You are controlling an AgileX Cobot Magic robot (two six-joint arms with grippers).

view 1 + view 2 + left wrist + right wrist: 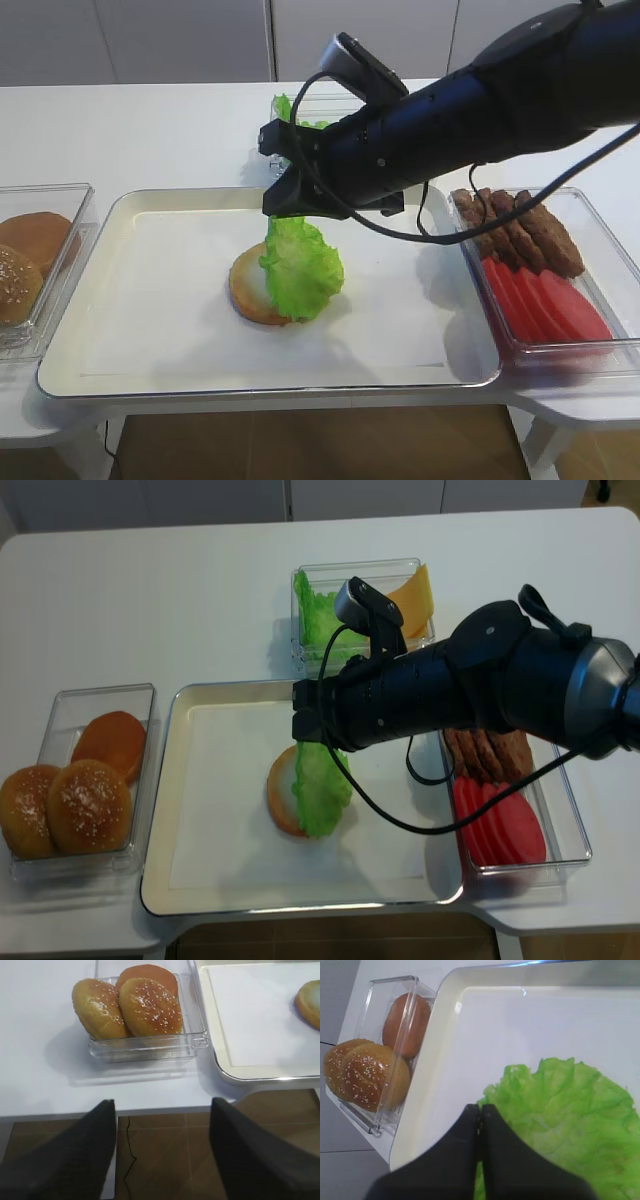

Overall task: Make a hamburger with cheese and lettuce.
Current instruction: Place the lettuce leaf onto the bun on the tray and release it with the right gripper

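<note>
Bun half (250,288) lying flat near the middle of the tray (150,330), pale cut face up, largely covered on its 3 o'clock side by the lettuce (300,265). Leaf hanging upright from the right gripper (285,205), upper edge pinched between jaws pressed together, lower ruffle draped onto the bun and spilling past its 4 o'clock rim; not yet released, so the lettuce layer judged only partly placed. Seen in the right wrist view as a broad green sheet (565,1120) spreading from the closed black fingertips (472,1125) over bare tray. Cheese (415,598) standing untouched in the clear box (365,575) at 12 o'clock of the tray, beside spare green leaves (315,615). Domed buns (65,805), two of them sesame-seeded, waiting in a clear container (60,705) at 9 o'clock. Brown patties (520,230) and red slices (545,300) lying in a container at 3 o'clock, not called for by the task. Left gripper (162,1155) held apart, empty, below the table edge in its own wrist view and clear of the work. Remaining, by judgement: letting the leaf settle flat, adding a cheese slice, closing with a domed bun.
</note>
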